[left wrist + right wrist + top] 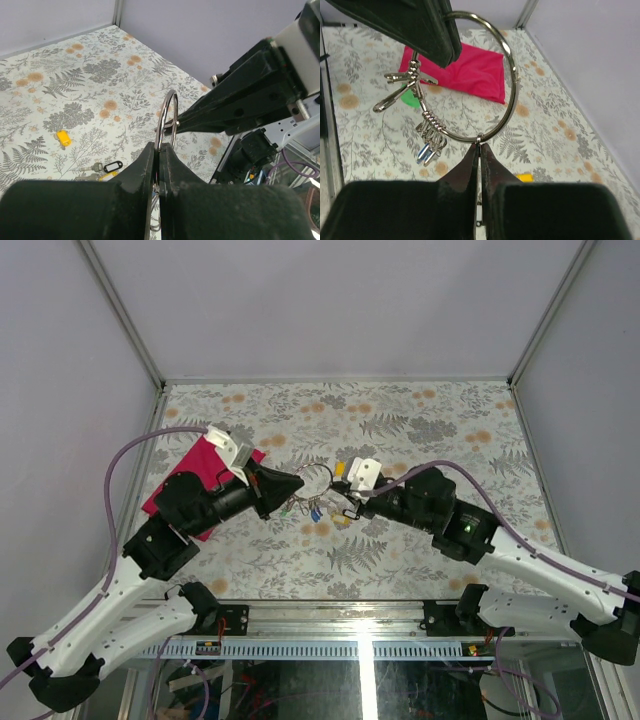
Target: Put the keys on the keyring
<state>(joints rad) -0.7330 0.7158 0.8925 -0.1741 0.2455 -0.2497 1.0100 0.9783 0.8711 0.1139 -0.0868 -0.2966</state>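
The keyring (pixel 513 85) is a large silver wire ring held up between both grippers; it also shows in the top view (pixel 318 478) and edge-on in the left wrist view (pixel 167 112). My left gripper (pixel 160 148) (pixel 298 483) is shut on the ring's rim. My right gripper (pixel 480 146) (pixel 348 505) is shut on the ring's lower edge. Several small loops with blue-tagged keys (pixel 428 150) and a snap hook (pixel 395 97) hang from the ring. A green tag (pixel 410 98) shows behind.
A red cloth (pixel 465 70) (pixel 200 475) lies at the left under my left arm. Loose on the table are a yellow tag (pixel 62 138) (pixel 524 176) and a black-tagged key (pixel 107 165). Grey walls close the table in.
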